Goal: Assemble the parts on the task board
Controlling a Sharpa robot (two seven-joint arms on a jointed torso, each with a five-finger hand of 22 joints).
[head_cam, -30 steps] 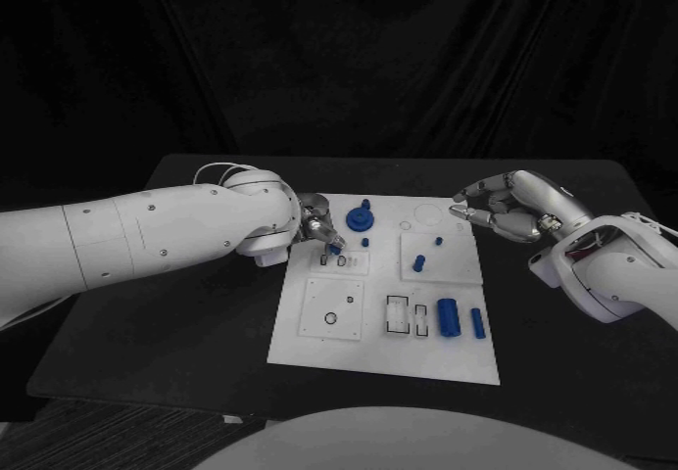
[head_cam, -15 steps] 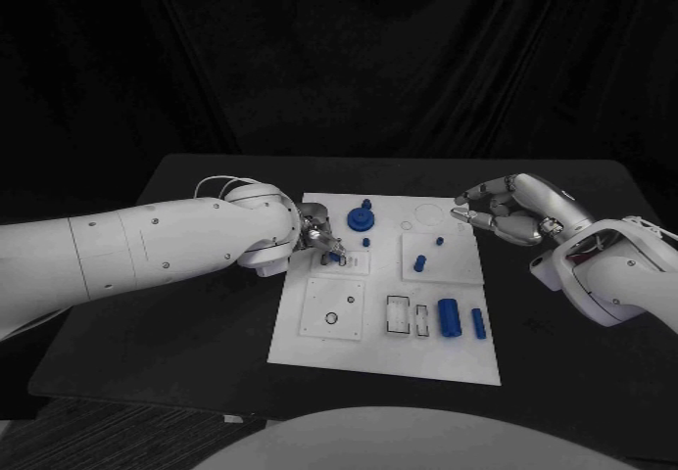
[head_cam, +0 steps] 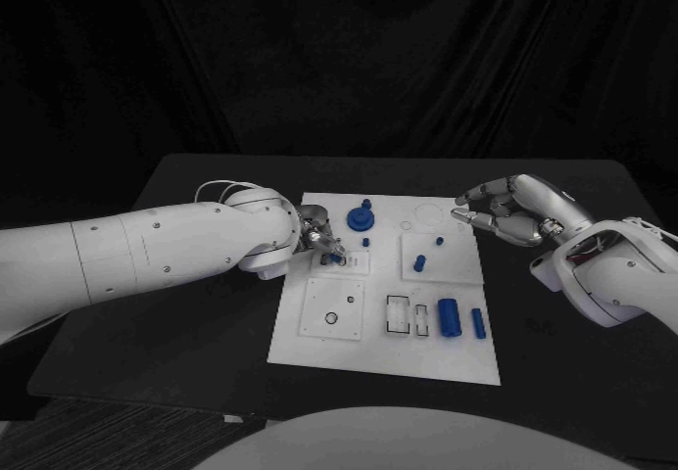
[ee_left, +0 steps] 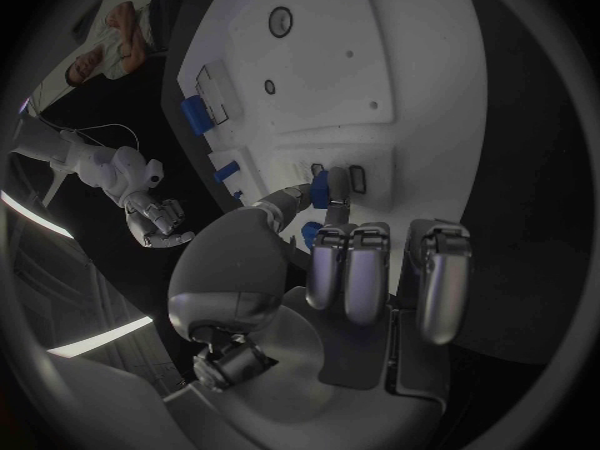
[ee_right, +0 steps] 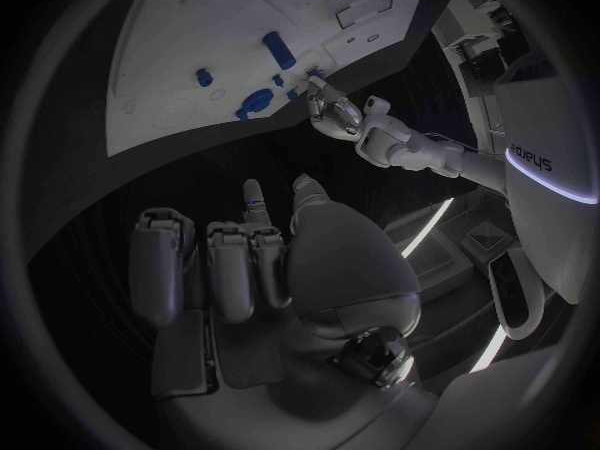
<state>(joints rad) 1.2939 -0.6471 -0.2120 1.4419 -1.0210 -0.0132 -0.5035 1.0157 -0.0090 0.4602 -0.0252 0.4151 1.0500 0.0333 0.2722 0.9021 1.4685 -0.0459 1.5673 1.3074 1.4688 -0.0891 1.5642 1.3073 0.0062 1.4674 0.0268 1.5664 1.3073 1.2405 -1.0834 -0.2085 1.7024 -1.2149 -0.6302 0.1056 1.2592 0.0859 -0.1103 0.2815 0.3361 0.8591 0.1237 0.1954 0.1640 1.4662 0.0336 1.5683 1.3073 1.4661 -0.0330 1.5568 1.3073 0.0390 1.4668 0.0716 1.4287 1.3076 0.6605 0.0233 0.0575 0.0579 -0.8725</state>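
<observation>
The white task board (head_cam: 357, 345) lies in the middle of the black table. My left hand (head_cam: 316, 238) is over its upper left part and pinches a small blue part (head_cam: 335, 257) between thumb and a finger, right at the slotted block (head_cam: 346, 263). In the left wrist view the same blue part (ee_left: 334, 186) stands at the slots on the board (ee_left: 375, 70), under the left hand (ee_left: 363, 270). My right hand (head_cam: 510, 209) hovers off the board's upper right corner, fingers curled in and holding nothing. The right hand (ee_right: 250, 260) looks the same in the right wrist view.
Other blue parts rest on the board: a round knobbed piece (head_cam: 362, 216), two small pegs (head_cam: 366, 242) (head_cam: 438, 239), a short bar (head_cam: 418, 261), a thick cylinder (head_cam: 448, 316) and a thinner one (head_cam: 478, 323). Bare black table (head_cam: 184, 333) surrounds the board.
My left hand has turned a little and brought the blue part slightly down onto the slotted block. The right hand has hardly moved.
</observation>
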